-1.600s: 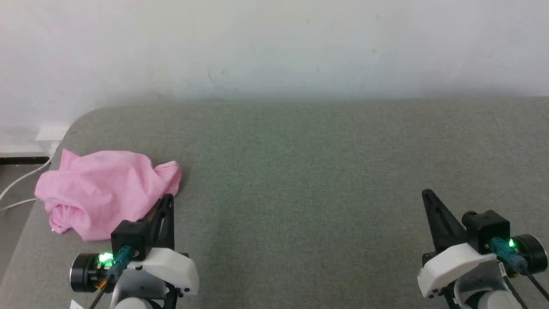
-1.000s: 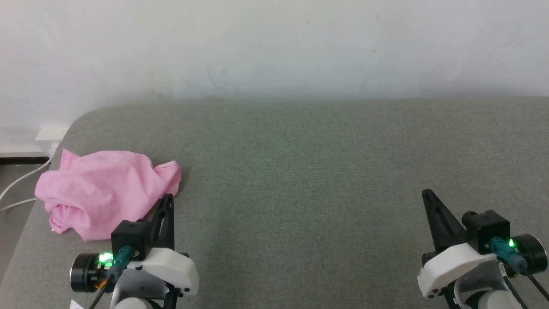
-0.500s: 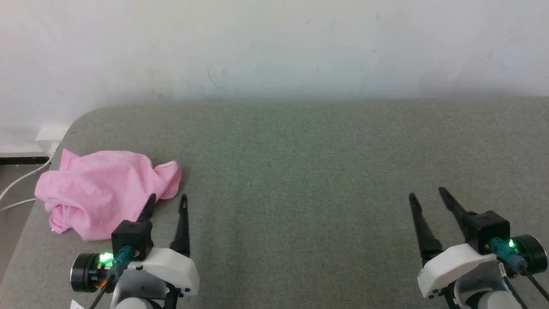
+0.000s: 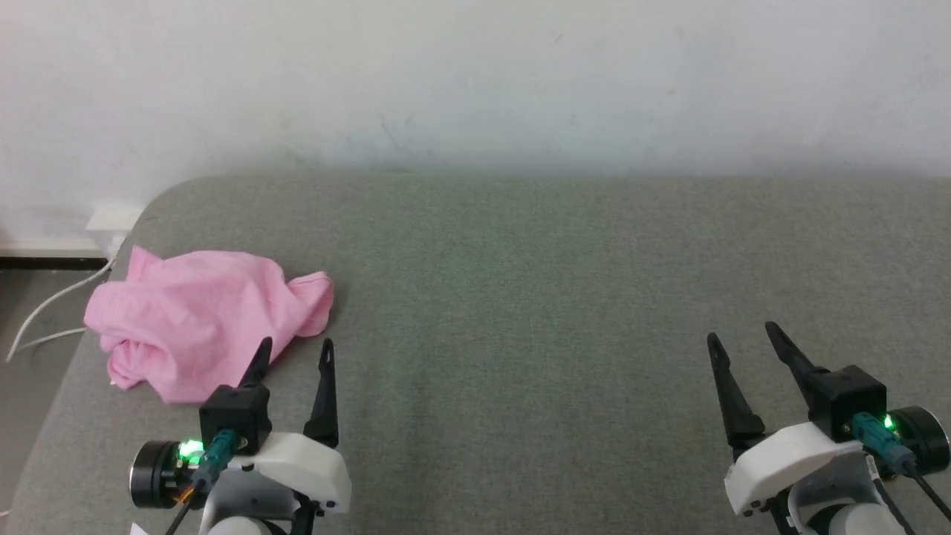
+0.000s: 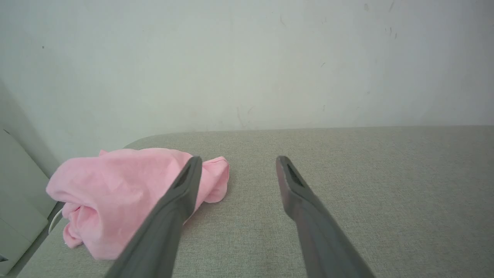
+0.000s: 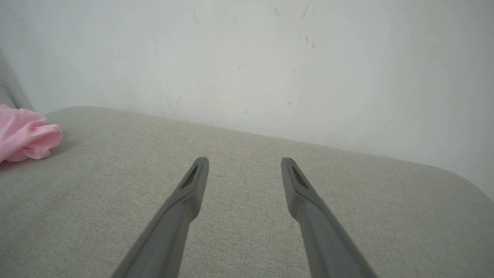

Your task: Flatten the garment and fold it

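Observation:
The garment [image 4: 200, 327] is a crumpled heap of light pink thin fabric near the left edge of the grey-green padded surface [image 4: 535, 312]; its waistband and label are hidden in the folds. My left gripper [image 4: 296, 344] stands open just in front of the heap's right end, holding nothing. In the left wrist view the garment [image 5: 119, 193] lies partly behind my left finger, and the left gripper [image 5: 237, 159] points past its right end. Far to the right, my right gripper [image 4: 741, 331] is open and empty. The right wrist view shows the right gripper [image 6: 244, 160] over bare surface, the garment [image 6: 23, 133] at the far left.
A white wall [image 4: 475, 82] rises behind the surface. The rounded left corner [image 4: 152, 204] drops to a floor with white cables [image 4: 44, 316] and a white socket block [image 4: 111, 221]. Open surface lies between the grippers.
Both grippers went from shut to open. The head camera has shifted, so the whole scene sits slightly right; the garment itself has not moved.

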Motion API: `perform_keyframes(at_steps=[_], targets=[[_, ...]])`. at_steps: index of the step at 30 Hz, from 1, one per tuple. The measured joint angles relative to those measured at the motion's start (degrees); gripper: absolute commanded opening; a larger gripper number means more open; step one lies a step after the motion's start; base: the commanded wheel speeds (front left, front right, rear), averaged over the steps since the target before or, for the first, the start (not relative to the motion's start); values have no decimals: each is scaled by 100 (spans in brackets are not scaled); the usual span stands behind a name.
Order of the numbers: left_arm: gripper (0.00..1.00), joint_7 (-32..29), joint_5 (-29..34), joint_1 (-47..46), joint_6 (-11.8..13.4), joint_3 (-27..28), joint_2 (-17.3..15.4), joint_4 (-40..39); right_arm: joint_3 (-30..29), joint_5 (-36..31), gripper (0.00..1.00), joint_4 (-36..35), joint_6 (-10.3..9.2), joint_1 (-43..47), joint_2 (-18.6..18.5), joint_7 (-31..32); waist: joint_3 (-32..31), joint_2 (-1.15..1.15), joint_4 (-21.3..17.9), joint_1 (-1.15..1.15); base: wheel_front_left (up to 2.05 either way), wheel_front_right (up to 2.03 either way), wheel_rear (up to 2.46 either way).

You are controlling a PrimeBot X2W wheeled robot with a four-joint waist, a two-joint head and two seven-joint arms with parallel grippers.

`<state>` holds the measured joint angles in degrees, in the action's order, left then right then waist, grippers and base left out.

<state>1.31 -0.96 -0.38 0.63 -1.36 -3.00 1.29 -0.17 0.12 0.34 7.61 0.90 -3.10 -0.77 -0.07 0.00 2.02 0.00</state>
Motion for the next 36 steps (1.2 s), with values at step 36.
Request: perform_keyframes(at_steps=[36], targets=[[100, 427, -336, 2, 364, -68, -107, 59, 132, 8, 100, 58, 0, -3, 1, -229, -31, 0, 1335, 0, 0, 0, 0]])
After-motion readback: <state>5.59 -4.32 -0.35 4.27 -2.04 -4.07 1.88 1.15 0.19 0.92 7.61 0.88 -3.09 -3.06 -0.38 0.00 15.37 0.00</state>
